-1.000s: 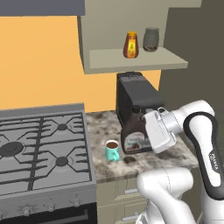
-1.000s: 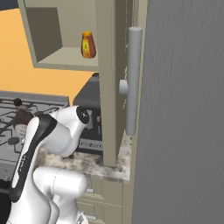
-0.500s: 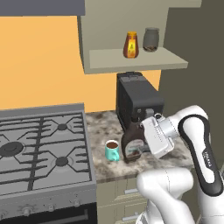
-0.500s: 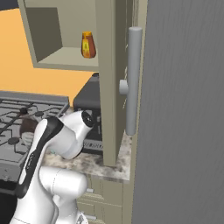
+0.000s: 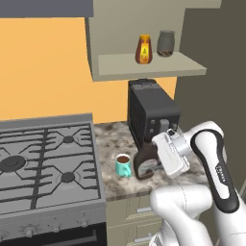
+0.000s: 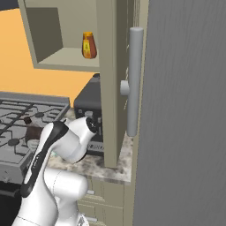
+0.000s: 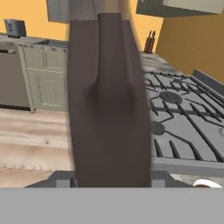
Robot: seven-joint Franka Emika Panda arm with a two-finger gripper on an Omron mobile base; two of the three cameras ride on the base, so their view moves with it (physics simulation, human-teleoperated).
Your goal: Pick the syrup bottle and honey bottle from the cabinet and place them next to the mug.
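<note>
Beside the mug (image 5: 123,165) — lower than before — the pincer (image 5: 154,158) grips the syrup bottle (image 5: 145,163).

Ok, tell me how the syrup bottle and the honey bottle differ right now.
The syrup bottle is dark brown; the honey bottle is orange-amber. The syrup bottle is down on the counter beside the mug, with the gripper shut on it; the honey bottle stands untouched on the cabinet shelf. Both are upright.
</note>
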